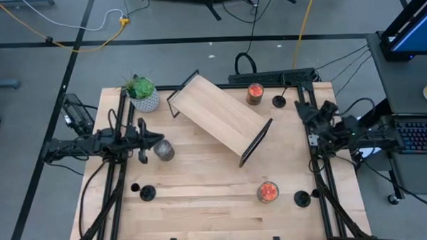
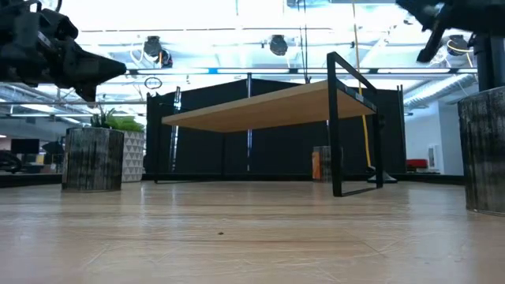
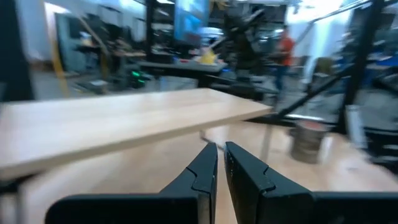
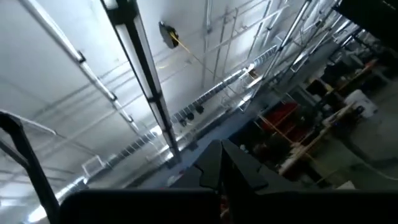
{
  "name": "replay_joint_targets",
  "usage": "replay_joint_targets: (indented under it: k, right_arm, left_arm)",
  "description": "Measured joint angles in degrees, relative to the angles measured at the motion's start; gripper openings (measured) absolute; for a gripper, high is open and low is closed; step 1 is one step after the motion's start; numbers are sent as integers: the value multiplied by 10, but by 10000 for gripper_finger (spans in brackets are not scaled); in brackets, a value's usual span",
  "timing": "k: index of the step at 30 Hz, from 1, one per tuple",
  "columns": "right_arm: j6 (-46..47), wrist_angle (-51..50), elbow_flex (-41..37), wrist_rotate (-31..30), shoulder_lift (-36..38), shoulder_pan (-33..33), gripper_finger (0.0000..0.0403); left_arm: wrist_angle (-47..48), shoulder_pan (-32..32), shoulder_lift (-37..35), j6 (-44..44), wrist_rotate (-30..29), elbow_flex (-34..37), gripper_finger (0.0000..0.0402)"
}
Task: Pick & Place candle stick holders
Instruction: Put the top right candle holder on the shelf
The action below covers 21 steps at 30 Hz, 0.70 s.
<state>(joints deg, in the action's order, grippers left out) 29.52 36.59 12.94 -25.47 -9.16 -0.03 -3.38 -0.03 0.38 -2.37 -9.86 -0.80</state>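
Three small black candle stick holders stand on their disc bases on the wooden table: one at the far right (image 1: 279,100), one at the near left (image 1: 147,193), one at the near right (image 1: 302,198). My left gripper (image 1: 159,140) (image 3: 220,148) is shut and empty. It hovers at the table's left, above and beside the grey jar candle (image 1: 164,151), and points toward the right edge. My right gripper (image 1: 298,108) (image 4: 219,149) is shut and empty at the table's right side. It is raised and tipped up toward the ceiling.
A wooden shelf riser on black frames (image 1: 220,116) stands slantwise mid-table. A plant pot (image 1: 143,94) is at the far left. One orange-red jar candle (image 1: 254,94) stands at the far right and another (image 1: 267,192) at the near right. Bare table lies along the near middle.
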Motion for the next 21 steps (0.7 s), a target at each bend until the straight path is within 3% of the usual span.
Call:
replay_joint_targets:
  k: [4,8,12,21]
  right_arm:
    - [-64,-78,66,12,-37,0,0]
    - [-146,-112,128,-36,-75,0,0]
    - [-229,-143,178,-119,-122,0,0]
    - [-362,-222,299,-367,-232,0,0]
  left_arm:
    - [-8,0,0,10,-36,0,35]
    - [-12,0,0,15,-72,0,35]
    - [-12,0,0,8,-99,0,35]
    - [-13,0,0,19,-100,0,35]
